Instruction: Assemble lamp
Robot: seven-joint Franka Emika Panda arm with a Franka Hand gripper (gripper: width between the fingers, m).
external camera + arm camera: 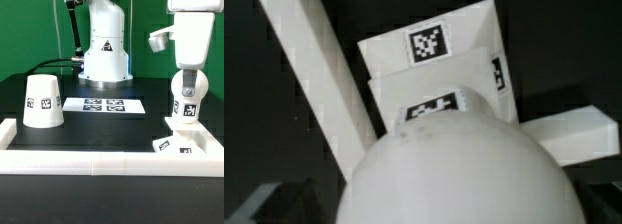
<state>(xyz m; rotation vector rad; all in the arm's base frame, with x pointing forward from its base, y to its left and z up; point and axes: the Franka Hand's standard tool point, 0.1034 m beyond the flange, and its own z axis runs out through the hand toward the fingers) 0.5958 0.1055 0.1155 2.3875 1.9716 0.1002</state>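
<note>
- The gripper is closed on the round head of the bulb post, at the right of the exterior view.
- The bulb post stands upright on the base, in the lower right of the frame, just beside the white rail.
- I judge that this joint is in work; I cannot tell if it is fully seated.
- The shade stands alone at the left, well apart, and is not yet mounted.
</note>
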